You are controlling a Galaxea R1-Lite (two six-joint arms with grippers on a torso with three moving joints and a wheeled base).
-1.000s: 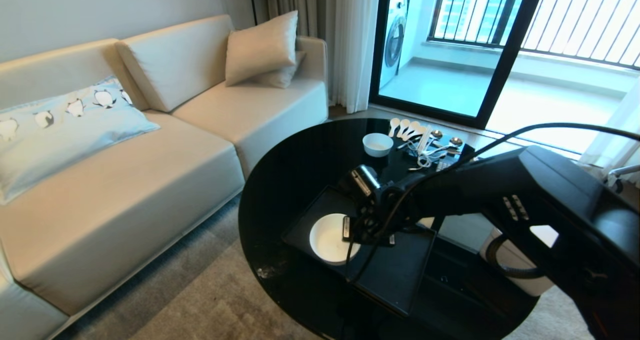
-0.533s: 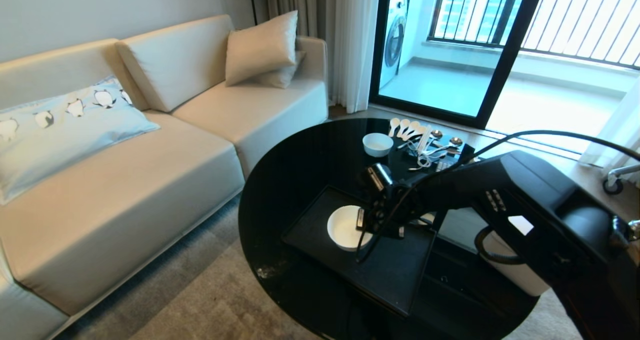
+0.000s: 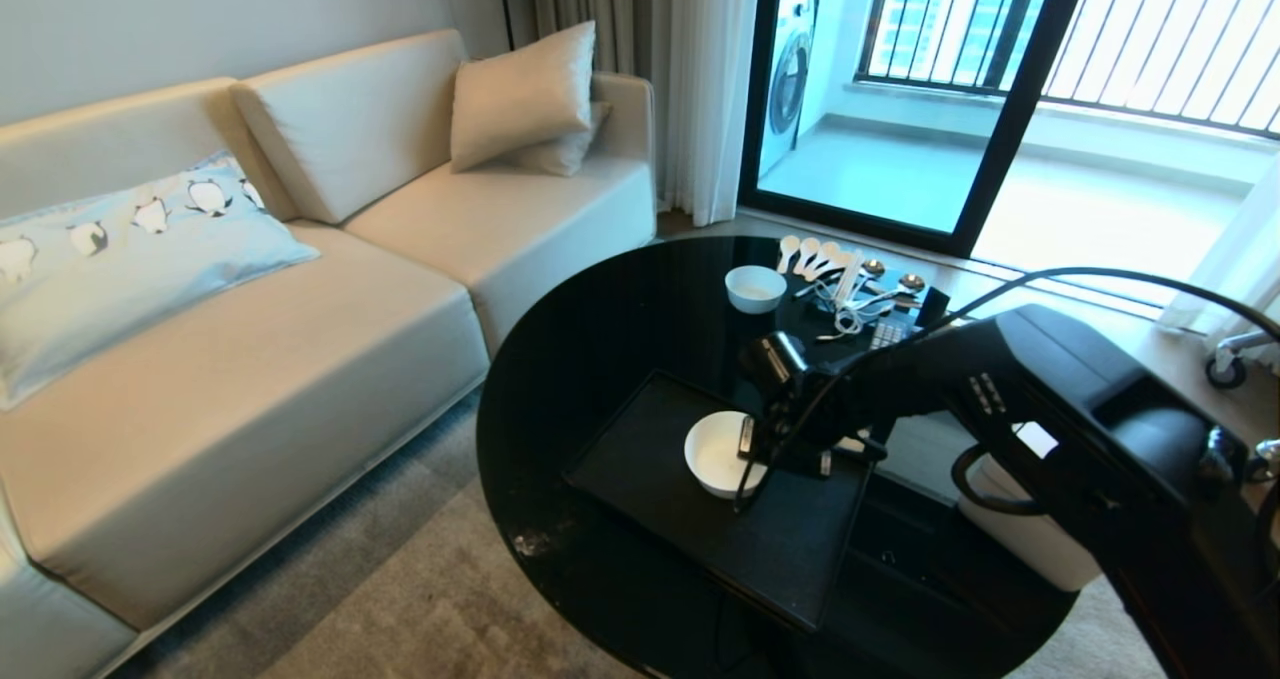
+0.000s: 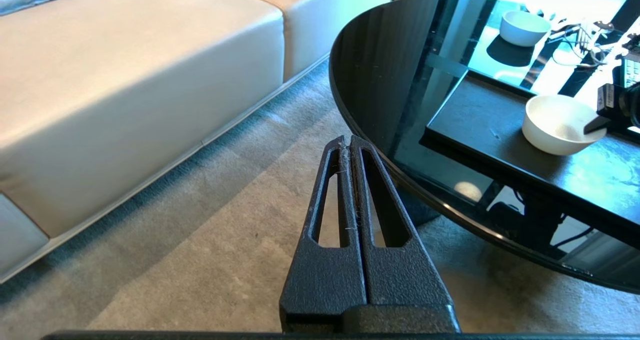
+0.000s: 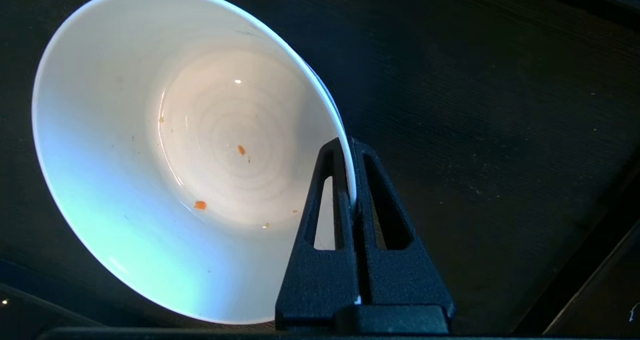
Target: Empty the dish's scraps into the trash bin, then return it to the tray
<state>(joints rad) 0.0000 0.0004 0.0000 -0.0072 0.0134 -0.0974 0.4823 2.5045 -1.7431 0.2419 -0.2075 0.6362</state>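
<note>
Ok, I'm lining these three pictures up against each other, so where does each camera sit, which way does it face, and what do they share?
Head view: high on the robot, looking down at the tabletop; the right arm reaches in, right gripper pinching the dish.
Left wrist view: low beside the table, facing floor and sofa; the shut left gripper shows.
Right wrist view: just above the tray, looking into the dish; its fingers clamp the rim.
Shared: all three show dish and tray.

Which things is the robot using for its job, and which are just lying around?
For the job:
- deep white round bowl, rim pinched by the right end effector
- flat matte black rectangular tray under it
- tiny orange crumbs inside the bowl

Just lying about:
- smaller white bowl
- white spoons
- beige sofa
- left end effector, shut, idle
</note>
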